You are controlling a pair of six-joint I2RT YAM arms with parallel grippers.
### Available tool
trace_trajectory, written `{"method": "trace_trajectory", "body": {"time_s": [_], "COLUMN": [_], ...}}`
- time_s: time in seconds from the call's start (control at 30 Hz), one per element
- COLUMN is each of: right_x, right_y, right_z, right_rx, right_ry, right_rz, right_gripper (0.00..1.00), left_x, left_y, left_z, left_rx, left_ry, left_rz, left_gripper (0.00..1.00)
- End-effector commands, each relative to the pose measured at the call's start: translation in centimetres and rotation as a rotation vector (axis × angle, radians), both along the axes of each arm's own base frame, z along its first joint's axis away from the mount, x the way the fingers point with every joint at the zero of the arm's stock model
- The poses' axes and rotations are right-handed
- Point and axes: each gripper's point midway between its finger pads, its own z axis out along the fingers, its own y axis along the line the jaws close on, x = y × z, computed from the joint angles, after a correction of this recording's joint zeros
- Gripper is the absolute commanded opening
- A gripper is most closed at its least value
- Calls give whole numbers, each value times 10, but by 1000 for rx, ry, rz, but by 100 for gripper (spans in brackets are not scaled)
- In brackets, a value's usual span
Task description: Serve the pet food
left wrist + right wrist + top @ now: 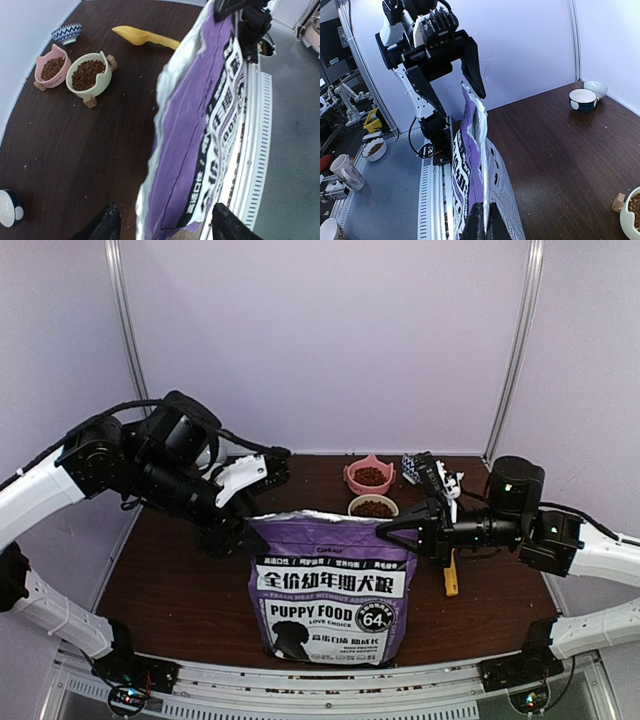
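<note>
Left claw (461, 104) stands open astride the pet food bag (330, 590) at its top seam's left end; right claw (382, 530) pinches the right end. Bag stands upright on the tabletop (180, 580), seam running arm to arm.

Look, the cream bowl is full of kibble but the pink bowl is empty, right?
Not quite. The pink bowl is not empty: it holds kibble too, just like the cream bowl. The left wrist view shows both bowls filled.
</note>
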Motion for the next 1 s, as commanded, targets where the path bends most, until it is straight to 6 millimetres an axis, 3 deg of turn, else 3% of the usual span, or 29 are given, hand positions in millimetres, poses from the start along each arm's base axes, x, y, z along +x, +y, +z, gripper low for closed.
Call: {"method": "trace_trajectory", "body": {"time_s": [0.0, 0.2, 0.3, 0.4, 0.53, 0.7, 0.87, 0.97], "right_x": [-1, -4, -5, -5, -5, -4, -4, -4], "right_y": [1, 7, 9, 9, 8, 1, -11, -19], "right_z": [37, 38, 37, 35, 32, 29, 28, 25], "right_rx": [93, 103, 100, 96, 91, 79, 72, 61], "right_ry": [-71, -66, -65, -66, -68, -67, -73, -72], "right_rz": [18, 52, 61, 64, 58, 28, -19, -39], "right_gripper": [0, 0, 0, 0, 0, 2, 28, 35], "left_x": [-9, -16, -21, -24, -26, -25, -23, -21], "left_y": [-39, -80, -95, -103, -104, -100, -102, -103], "left_z": [35, 32, 29, 32, 31, 30, 32, 32], "left_rx": [-171, -171, -170, -180, -180, -175, -176, -177], "left_ry": [53, 89, 119, 131, 139, 133, 130, 126], "left_rz": [-109, -223, -269, -295, -301, -292, -281, -276], "left_gripper": [68, 68, 62, 43, 2, 0, 0, 0]}}
